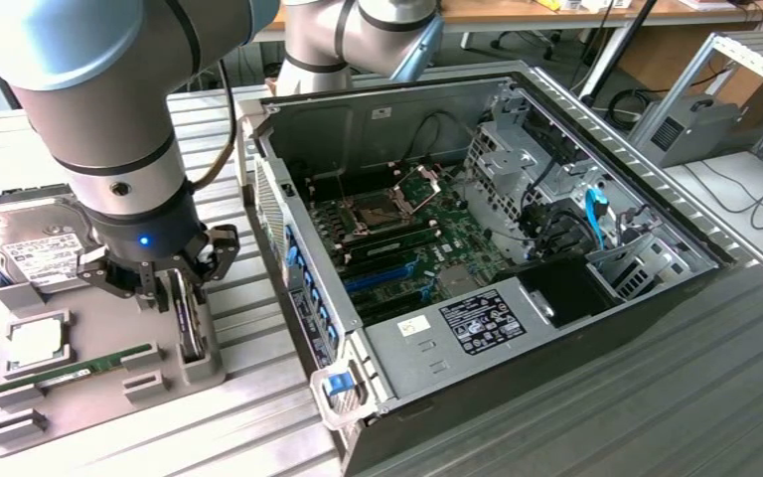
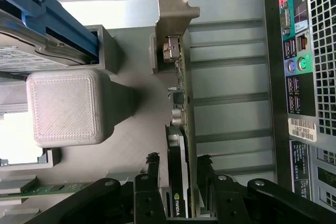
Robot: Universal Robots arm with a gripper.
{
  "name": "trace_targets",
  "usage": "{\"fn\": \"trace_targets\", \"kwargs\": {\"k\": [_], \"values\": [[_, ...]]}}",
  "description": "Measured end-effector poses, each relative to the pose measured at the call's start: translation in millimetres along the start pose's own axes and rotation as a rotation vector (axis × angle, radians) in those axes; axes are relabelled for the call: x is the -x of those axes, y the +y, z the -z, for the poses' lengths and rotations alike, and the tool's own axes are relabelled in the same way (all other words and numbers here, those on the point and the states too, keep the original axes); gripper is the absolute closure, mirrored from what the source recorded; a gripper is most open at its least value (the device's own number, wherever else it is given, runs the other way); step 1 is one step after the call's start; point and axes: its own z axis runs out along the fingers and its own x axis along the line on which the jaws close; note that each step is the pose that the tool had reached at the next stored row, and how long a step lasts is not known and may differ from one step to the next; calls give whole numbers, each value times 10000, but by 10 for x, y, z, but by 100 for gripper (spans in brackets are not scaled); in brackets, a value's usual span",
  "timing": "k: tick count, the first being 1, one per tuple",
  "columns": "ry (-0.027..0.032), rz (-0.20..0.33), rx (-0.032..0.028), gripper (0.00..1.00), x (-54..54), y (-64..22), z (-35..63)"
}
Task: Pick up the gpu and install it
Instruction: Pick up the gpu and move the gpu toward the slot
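the gripper (image 1: 180, 296) straddles the gpu (image 2: 181, 103), one jaw on each side of its cooler end; i cannot tell whether it is clamped or merely close. the gpu stands on edge in the grey holder (image 1: 103, 370) on the bench (image 1: 269, 422), beside the open computer case (image 1: 488, 328).

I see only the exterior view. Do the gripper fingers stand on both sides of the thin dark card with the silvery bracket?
Observer: Yes. In the wrist view the gripper straddles the gpu, a thin dark card with a green board, one finger beside each face.
Operator: Is it clamped?
Observer: Not yet: a gap shows between one finger and the card.
Operator: Is it the right card?
Observer: Its black cooler bears a green NVIDIA logo.
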Motion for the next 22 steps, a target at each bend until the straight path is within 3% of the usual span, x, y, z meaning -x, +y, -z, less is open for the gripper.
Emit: {"fn": "trace_targets", "kwargs": {"k": [5, 7, 18, 22], "values": [[0, 0, 0, 59, 0, 0, 0], [1, 0, -1, 72, 0, 0, 0], [-1, 0, 1, 73, 0, 0, 0], [14, 319, 8, 73, 0, 0, 0]]}}
